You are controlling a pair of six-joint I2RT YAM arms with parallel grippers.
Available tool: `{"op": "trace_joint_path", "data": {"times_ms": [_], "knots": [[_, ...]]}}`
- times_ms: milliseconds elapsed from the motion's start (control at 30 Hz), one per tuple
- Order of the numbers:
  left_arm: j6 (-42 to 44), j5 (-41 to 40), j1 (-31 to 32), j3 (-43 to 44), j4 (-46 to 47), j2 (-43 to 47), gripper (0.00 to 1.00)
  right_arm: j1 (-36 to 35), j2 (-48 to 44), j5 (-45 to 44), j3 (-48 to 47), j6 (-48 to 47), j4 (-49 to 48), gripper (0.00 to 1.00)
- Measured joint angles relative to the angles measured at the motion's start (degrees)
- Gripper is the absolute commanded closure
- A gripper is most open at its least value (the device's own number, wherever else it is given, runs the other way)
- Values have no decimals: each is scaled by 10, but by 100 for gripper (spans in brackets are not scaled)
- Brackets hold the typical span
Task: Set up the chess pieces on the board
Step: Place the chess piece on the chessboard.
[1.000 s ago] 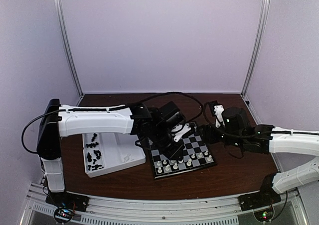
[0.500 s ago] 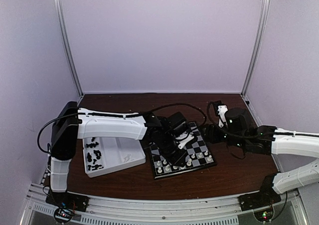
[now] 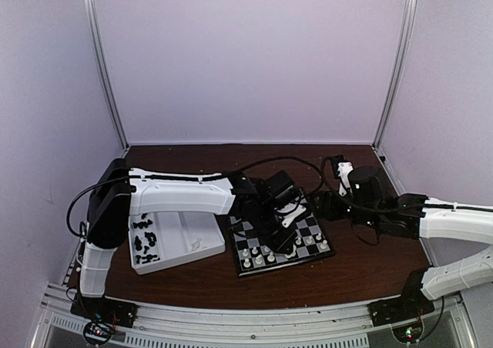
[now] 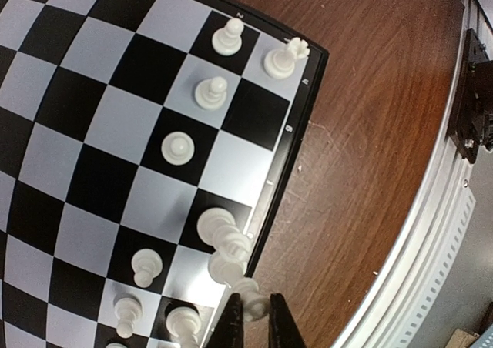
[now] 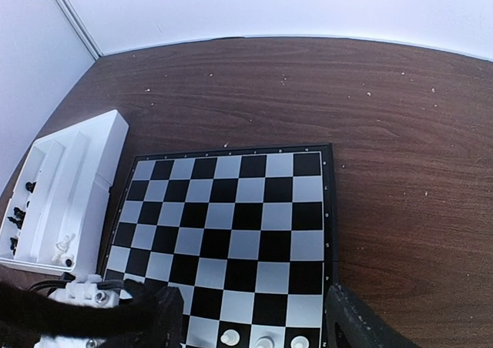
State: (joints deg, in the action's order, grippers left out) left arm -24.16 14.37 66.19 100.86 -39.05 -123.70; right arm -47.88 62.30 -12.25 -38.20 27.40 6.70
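The board (image 3: 306,226) lies at the table's middle, with several cream-white chess pieces (image 3: 266,257) along its near rows. My left gripper (image 3: 282,239) hovers over the near right part of the board. In the left wrist view my left gripper (image 4: 256,302) is shut on a white piece (image 4: 231,269) that leans over the board's (image 4: 146,71) rim; other white pieces (image 4: 178,146) stand beside it. My right gripper (image 5: 258,326) is open and empty over the board (image 5: 231,217), and in the top view it (image 3: 326,203) sits at the board's far right corner. Black pieces (image 3: 145,240) lie in the tray.
The white compartment tray (image 3: 181,226) stands left of the board, also in the right wrist view (image 5: 85,159), holding black pieces (image 5: 19,209) and a white one (image 5: 63,245). Brown table (image 4: 362,132) runs to the metal front rail (image 4: 454,232). White walls close in behind.
My left arm has reached further right and nearer, carrying its gripper from the board's middle to its near right part. My right arm has barely shifted.
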Motion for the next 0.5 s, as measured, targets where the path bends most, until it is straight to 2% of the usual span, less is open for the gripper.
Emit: {"op": "trace_joint_path", "data": {"times_ms": [500], "knots": [[7, -16, 0, 1, -26, -1, 97, 3, 1, 2, 3, 0, 0, 34]]}}
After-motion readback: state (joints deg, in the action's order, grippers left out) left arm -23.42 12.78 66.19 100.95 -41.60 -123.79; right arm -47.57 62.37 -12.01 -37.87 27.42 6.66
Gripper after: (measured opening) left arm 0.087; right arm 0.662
